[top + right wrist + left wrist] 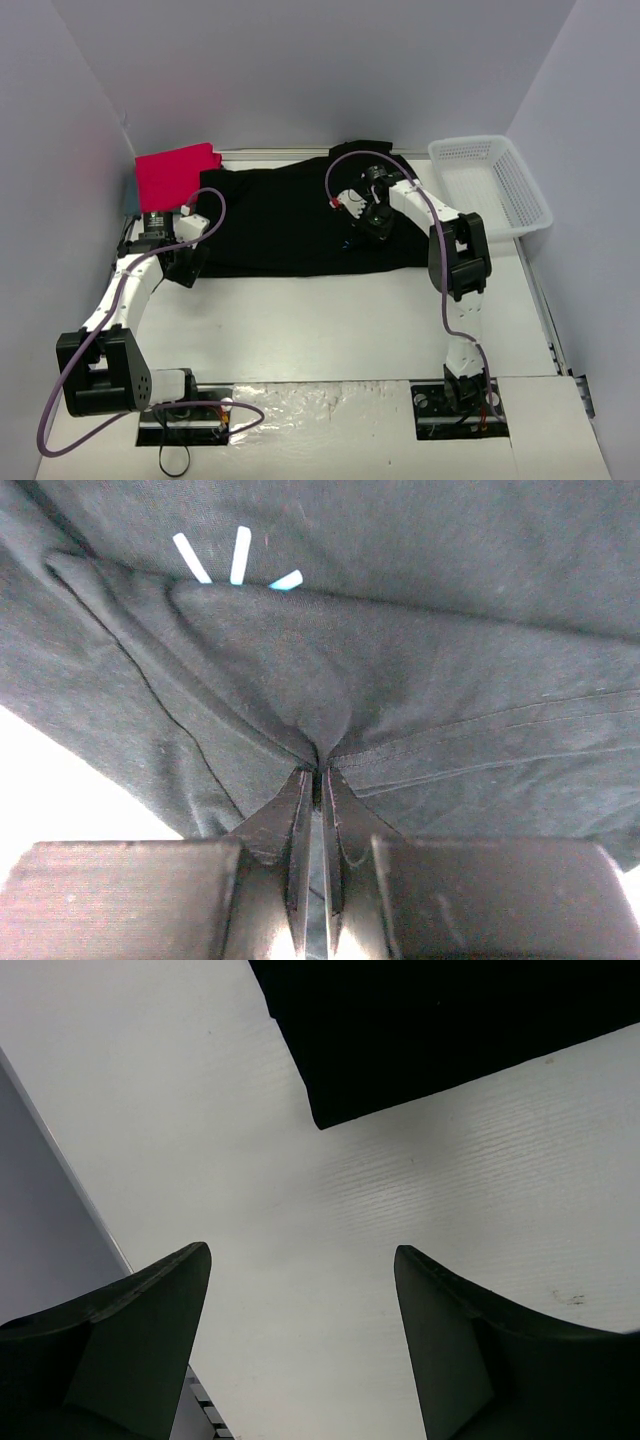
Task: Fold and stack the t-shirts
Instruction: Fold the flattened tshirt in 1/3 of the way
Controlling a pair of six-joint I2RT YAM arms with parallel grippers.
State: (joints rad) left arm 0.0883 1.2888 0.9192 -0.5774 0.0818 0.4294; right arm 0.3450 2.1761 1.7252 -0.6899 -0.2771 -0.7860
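Note:
The large black t-shirt [290,220] lies spread across the back of the table, and the right wrist view shows its cloth [420,670] gathered into a pinch. My right gripper [372,228] [318,775] is shut on a fold of this black t-shirt near its hem, right of the shirt's middle. A red-pink t-shirt [175,172] lies folded at the back left, with a sliver of teal-blue t-shirt [131,198] beside it. At the black shirt's left front corner [330,1110], my left gripper [185,262] [300,1260] stands open over bare table, holding nothing.
A white mesh basket [492,185] stands at the back right, just past the right arm. Purple-grey walls close in the left, back and right. The table's left edge [95,1225] runs near my left gripper.

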